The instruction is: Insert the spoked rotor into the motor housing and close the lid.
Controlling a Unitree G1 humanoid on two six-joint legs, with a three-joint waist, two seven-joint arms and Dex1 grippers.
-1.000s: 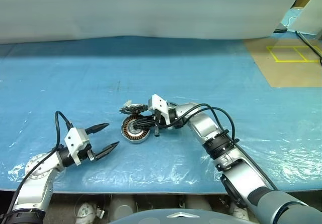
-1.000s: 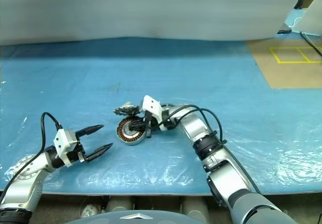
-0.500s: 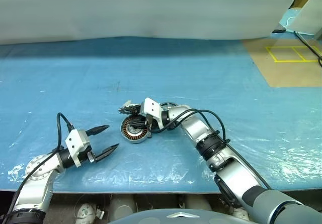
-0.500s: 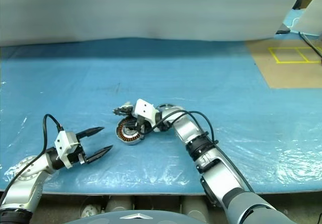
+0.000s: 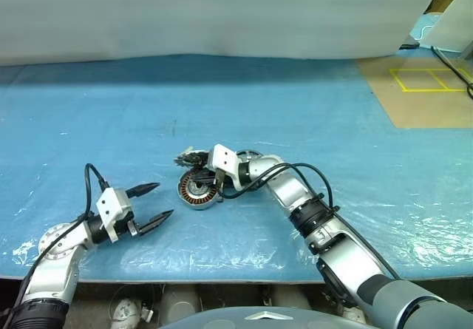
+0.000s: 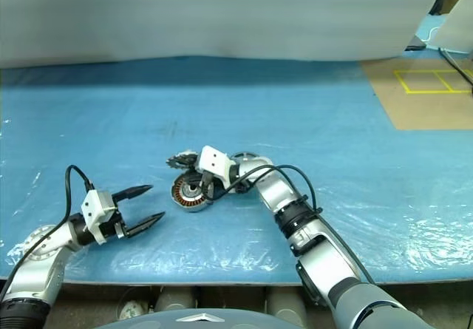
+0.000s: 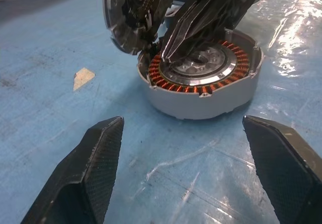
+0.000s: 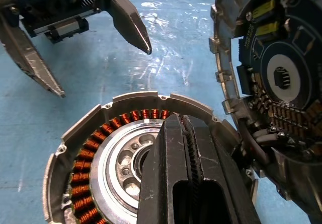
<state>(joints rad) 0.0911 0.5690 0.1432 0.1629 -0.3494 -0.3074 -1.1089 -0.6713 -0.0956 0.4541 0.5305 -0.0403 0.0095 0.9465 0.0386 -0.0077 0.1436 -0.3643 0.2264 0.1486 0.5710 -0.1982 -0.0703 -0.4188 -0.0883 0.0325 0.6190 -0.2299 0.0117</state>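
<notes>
Blue plastic sheeting, creased and glossy, covers the bench (image 5: 310, 107) in the head views; a pale grey-white backdrop (image 5: 222, 11) runs along its far edge, and at the far right lies a tan floor patch with yellow taped lines (image 5: 425, 81). Near the middle of the sheet sits the motor housing (image 5: 198, 190), copper windings up, with the right end effector (image 5: 209, 182) reaching in from the right, its fingers pressed together over the housing's silver centre. Just beyond the housing, a round part with a circuit board, which may be the lid (image 5: 194, 157), stands tilted on edge. The left end effector (image 5: 155, 203) hovers near and to the left, jaws spread wide and empty, apart from the housing. In the left wrist view, the two black textured fingers (image 7: 95, 168) frame the housing (image 7: 201, 90) on scuffed blue sheet, with a small pale fleck (image 7: 83, 78) to one side. In the right wrist view, the closed fingers (image 8: 188, 183) overlie the housing's hub, the board-faced disc (image 8: 271, 83) leans against the shell, and the open left end effector (image 8: 95, 48) shows beyond.
</notes>
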